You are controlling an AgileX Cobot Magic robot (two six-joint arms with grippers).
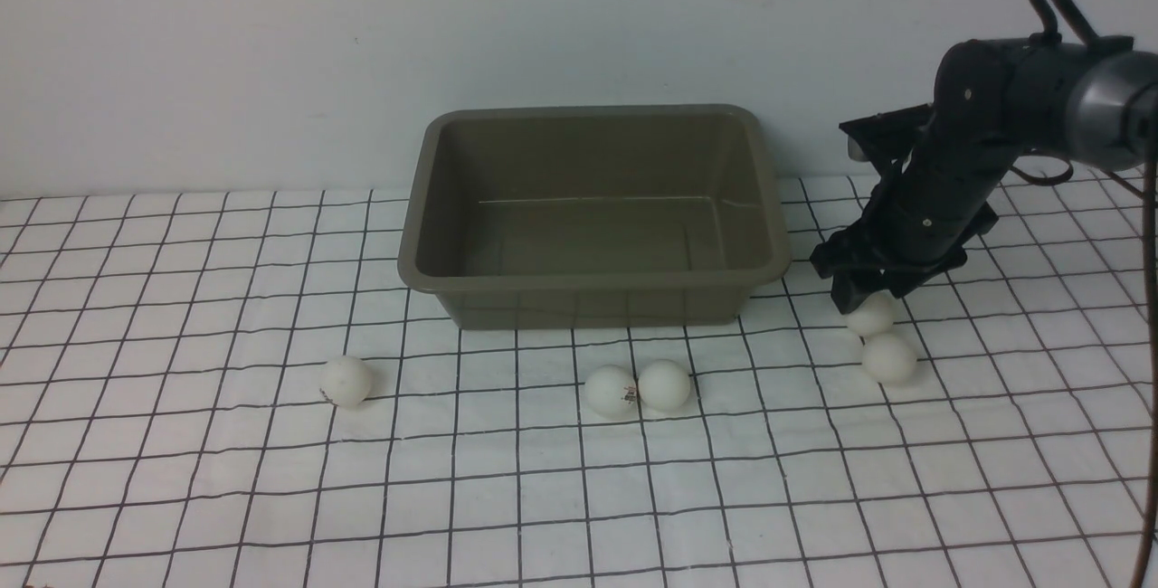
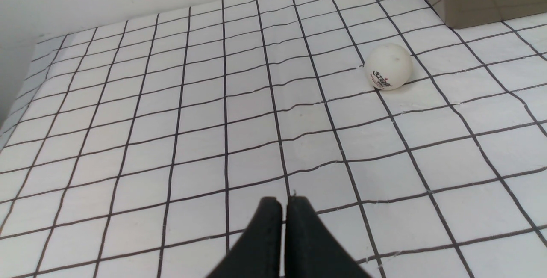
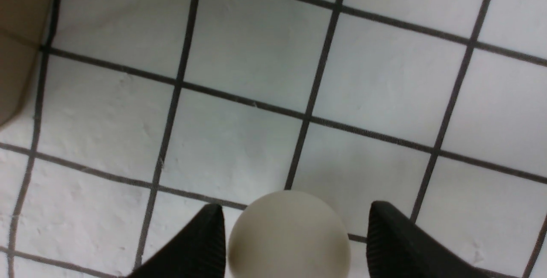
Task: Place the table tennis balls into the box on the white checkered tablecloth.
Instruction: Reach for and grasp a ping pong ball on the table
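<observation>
The olive-grey box (image 1: pixel 593 282) stands open side up at the far side of the white checkered tablecloth (image 1: pixel 543 488), close to the pale wall (image 1: pixel 226 54); its long axis runs left to right across the front view.

Five table tennis balls lie on the cloth, all nearer the camera than the box's front wall. A lone ball (image 1: pixel 346 381) sits off to the left; a logo-marked ball (image 1: pixel 612 390) touches a plain ball (image 1: pixel 664 384) before the box's long front wall; a farther ball (image 1: pixel 870 315) and a nearer ball (image 1: pixel 889 358) lie just beside each other off its right end.

The right arm (image 1: pixel 950 163) leans down there. The right fingers (image 3: pixel 192 248) stand wide on either side of the farther ball, not clamped on it; the nearer ball crowds it on the camera side, and the box's short right wall is near.

The left fingers (image 2: pixel 265 235) are pressed together with nothing between them, low over the cloth; the lone ball lies ahead of them, with a box corner beyond it.
</observation>
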